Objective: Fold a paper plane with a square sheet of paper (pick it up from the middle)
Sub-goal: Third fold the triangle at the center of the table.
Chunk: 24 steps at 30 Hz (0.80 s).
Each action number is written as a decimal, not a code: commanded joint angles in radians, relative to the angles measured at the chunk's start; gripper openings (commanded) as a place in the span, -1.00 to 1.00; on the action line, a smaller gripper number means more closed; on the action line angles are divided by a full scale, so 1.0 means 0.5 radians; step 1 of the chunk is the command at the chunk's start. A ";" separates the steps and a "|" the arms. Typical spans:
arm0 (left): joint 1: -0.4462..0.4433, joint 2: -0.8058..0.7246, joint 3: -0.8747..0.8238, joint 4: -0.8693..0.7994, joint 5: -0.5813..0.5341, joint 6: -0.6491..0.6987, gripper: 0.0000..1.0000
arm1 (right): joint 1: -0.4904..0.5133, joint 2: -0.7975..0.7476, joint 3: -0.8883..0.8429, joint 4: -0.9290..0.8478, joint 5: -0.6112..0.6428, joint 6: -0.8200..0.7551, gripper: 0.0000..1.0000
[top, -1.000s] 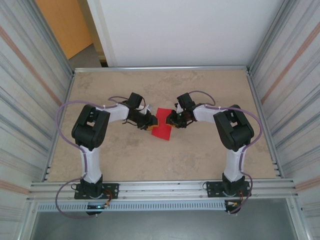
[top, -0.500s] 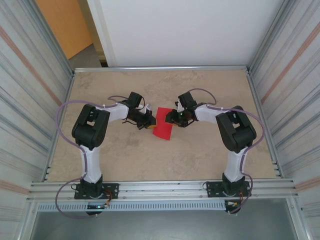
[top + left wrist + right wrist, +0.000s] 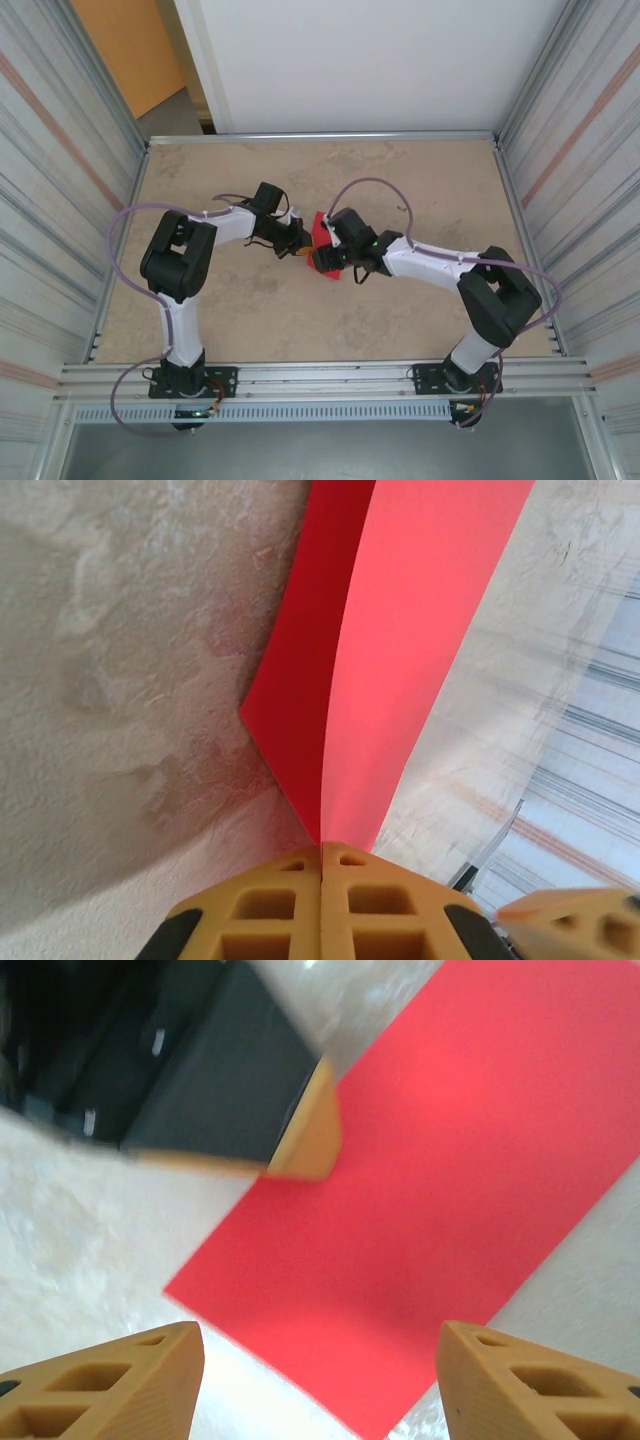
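We find the left end effector (image 3: 298, 249) left of centre on the counter (image 3: 420, 180), clenched on the left edge of the square sheet of paper (image 3: 320, 262). In its wrist view the yellow fingers (image 3: 290, 900) meet with no gap, and two red layers fan away from the pinch, one shaded and one bright, so we judge the sheet to be doubled over there. The paper lies mid-counter between the two arms and reads as a rectangle from above the right wrist. The right end effector (image 3: 336, 254) hangs just over it, released, jaws well apart and nothing between them. We take the step in hand to be setting or regripping the fold. To do it well, the left clamp should hold firm so the layers do not slide. The right tool should come down flat on the red surface, clear of the left fingertip beside it, and work along the crease rather than across it. Thin paper buckles under a skewed push.
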 commanded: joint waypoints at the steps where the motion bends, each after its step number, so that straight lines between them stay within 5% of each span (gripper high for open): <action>1: -0.021 -0.082 -0.020 0.025 0.057 -0.090 -1.00 | 0.115 -0.058 -0.072 0.127 0.277 -0.191 0.23; 15: -0.021 -0.085 -0.023 0.026 0.063 -0.100 -1.00 | 0.266 0.246 0.015 0.271 0.504 -0.305 0.32; 24: -0.021 -0.079 -0.021 0.024 0.070 -0.095 -1.00 | 0.263 0.171 -0.030 0.289 0.673 -0.321 0.24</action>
